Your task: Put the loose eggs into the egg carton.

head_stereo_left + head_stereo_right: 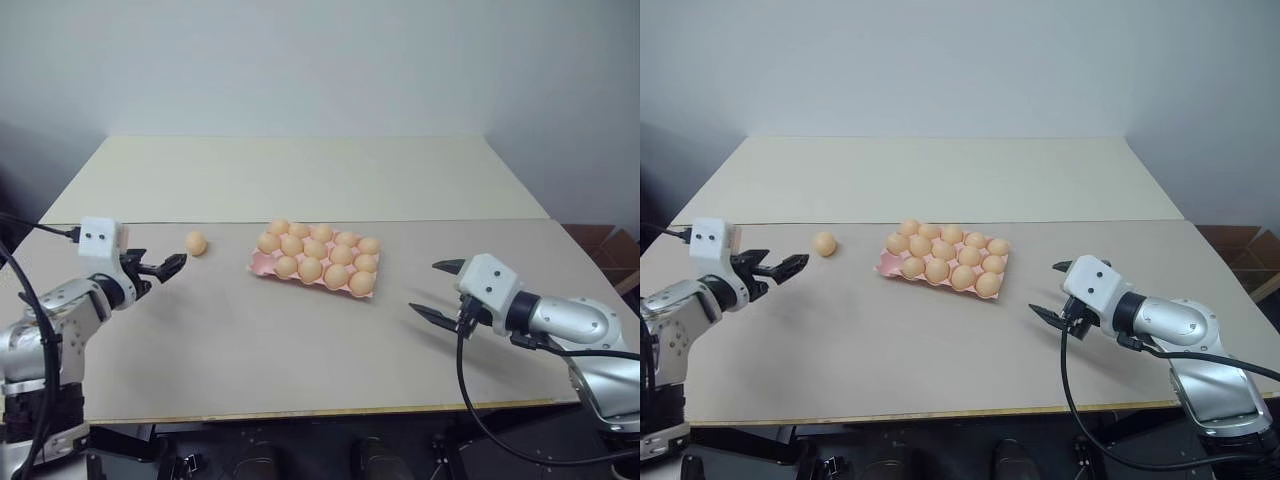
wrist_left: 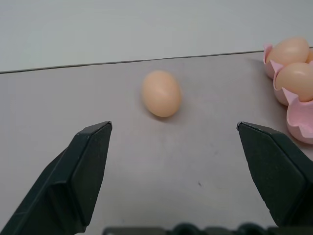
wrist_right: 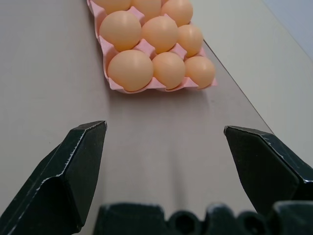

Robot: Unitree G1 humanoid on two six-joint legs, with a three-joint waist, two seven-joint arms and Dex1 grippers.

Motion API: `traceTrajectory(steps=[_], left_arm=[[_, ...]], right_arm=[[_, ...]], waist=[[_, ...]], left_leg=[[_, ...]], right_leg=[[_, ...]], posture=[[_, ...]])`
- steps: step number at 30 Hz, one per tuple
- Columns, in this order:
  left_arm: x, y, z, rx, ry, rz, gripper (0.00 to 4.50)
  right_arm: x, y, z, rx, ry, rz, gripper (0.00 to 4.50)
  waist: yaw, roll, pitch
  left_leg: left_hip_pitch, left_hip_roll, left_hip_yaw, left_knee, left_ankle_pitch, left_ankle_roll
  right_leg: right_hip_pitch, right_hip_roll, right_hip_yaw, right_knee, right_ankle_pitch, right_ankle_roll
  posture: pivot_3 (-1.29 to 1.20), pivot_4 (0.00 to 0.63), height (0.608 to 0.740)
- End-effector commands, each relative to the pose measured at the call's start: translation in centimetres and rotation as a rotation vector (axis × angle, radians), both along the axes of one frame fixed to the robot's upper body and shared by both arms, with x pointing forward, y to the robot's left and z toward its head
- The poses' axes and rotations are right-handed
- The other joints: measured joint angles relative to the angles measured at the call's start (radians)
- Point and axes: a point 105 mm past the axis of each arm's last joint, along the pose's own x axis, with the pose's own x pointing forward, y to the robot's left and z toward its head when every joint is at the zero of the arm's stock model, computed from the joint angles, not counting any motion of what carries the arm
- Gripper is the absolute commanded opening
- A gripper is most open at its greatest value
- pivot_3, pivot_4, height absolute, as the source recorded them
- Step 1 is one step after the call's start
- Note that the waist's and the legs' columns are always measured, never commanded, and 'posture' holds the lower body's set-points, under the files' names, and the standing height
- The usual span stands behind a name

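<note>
Pale pink and nearly full, the egg carton [image 1: 262, 263] sits mid-table, its cups packed with orange-tan eggs; we count about a dozen seated, with one corner cup at the near left apparently vacant. One loose egg [image 1: 196, 243] remains on the tabletop [image 1: 250, 340], well to the carton's left. Our left gripper [image 1: 164, 267] hangs near that egg, aimed at it, fingers spread wide and holding nothing. Our right gripper [image 1: 437, 289] hovers on the carton's other side, apart from it, likewise splayed and empty. We judge the job almost finished: this last egg has yet to be grasped, carried across and lowered into the open cup.
</note>
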Motion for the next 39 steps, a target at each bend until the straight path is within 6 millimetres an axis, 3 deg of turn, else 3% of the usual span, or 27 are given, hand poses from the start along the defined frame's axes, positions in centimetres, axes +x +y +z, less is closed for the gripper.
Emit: traceTrajectory(steps=[1, 7, 17, 22, 27, 36, 39], left_arm=[[1.4, 0.5, 1.4, 0.022, -0.070, 0.054, 4.47], [4.6, -1.5, 0.9, -0.007, -0.095, 0.008, 4.47], [8.5, -2.1, -0.7, -0.046, -0.079, 0.071, 4.47], [9.2, -2.1, -2.9, -0.069, 0.003, 0.094, 4.47], [9.6, -2.1, -3.8, -0.069, 0.015, 0.108, 4.47], [10.3, -3.0, -3.6, -0.057, -0.021, 0.077, 4.47], [10.3, -3.4, -3.6, -0.027, -0.035, 0.044, 3.82]], right_arm=[[-0.2, 0.0, 1.3, -0.014, -0.060, 0.006, 4.50], [0.0, 0.2, 2.0, 0.008, -0.081, 0.002, 4.50], [-0.3, -0.3, 2.2, 0.007, -0.084, -0.020, 4.50], [-0.4, -0.6, 2.2, -0.007, -0.085, -0.031, 4.50], [-0.4, -0.9, 2.1, -0.012, -0.086, -0.044, 4.50], [-0.3, -0.9, 2.0, -0.018, -0.086, -0.047, 4.50], [-0.3, -1.0, 2.0, -0.018, -0.087, -0.050, 4.50]], waist=[[0.001, 0.000, 0.000], [0.009, 0.000, 0.000], [0.010, -0.001, 0.000], [0.010, -0.001, 0.000], [0.011, -0.001, 0.000], [0.012, -0.001, 0.000], [0.011, -0.001, 0.000]], left_leg=[[0.000, 0.000, 0.000, 0.000, 0.000, 0.000], [0.001, 0.000, 0.000, 0.000, 0.000, 0.000], [-0.001, 0.000, 0.000, -0.001, 0.000, 0.000], [-0.001, 0.000, 0.000, 0.000, 0.000, 0.000], [-0.001, 0.000, 0.000, -0.001, 0.000, 0.000], [-0.001, 0.000, -0.001, 0.000, 0.000, 0.000], [-0.001, 0.000, -0.001, 0.000, 0.000, 0.000]], right_leg=[[0.000, 0.000, 0.000, 0.000, 0.000, 0.000], [0.002, 0.000, 0.000, -0.001, 0.000, 0.000], [0.001, 0.000, -0.001, -0.003, 0.003, 0.005], [0.002, 0.000, -0.002, -0.003, 0.003, 0.005], [0.001, 0.000, -0.002, -0.003, 0.003, 0.005], [0.001, 0.000, -0.002, -0.003, 0.003, 0.005], [0.001, 0.000, -0.002, -0.003, 0.003, 0.005]], posture=[[0.00, 0.150, 0.740], [0.00, 0.150, 0.740], [0.00, 0.150, 0.740], [0.00, 0.150, 0.740], [0.00, 0.150, 0.740], [0.00, 0.150, 0.740], [0.00, 0.150, 0.740]])
